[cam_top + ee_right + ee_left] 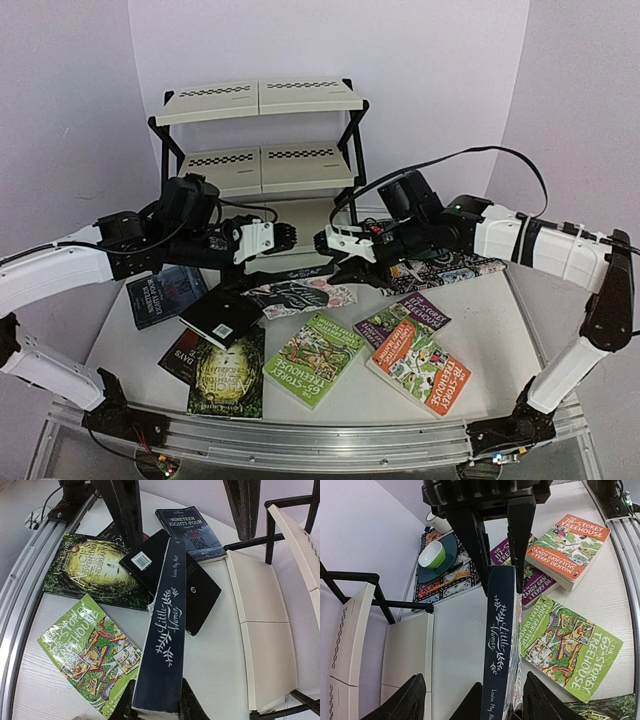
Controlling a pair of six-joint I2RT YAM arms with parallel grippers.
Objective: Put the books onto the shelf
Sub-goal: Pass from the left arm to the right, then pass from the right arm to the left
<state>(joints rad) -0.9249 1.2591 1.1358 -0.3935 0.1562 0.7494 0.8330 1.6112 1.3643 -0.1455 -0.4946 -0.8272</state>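
Books [228, 375], thin glossy paperbacks with square corners, lie flat on the white wood-grain table [220, 670] below both grippers. One blue book [165, 630] is held spine up above the others (white leafy lettering runs along its matte dark spine), and it spans the gap between the two arms. The right gripper [503, 586] is clamped on one end of it, its slim black fingers pressed against both covers. The left gripper [287, 238] stands wide at the other end, one finger on either side of the book with gaps showing. Under the right gripper's end lies a green book [90, 650]. Nearer the left gripper is a plain black book [200, 587] with a barcode sticker. Beyond the right gripper an orange book [570, 545] rests on the table, and a green bowl [432, 555] sits on a patterned mat [450, 582]. Just past both grippers stands the shelf [258, 100], a black tube frame with smooth cream panels that carry checker strips.
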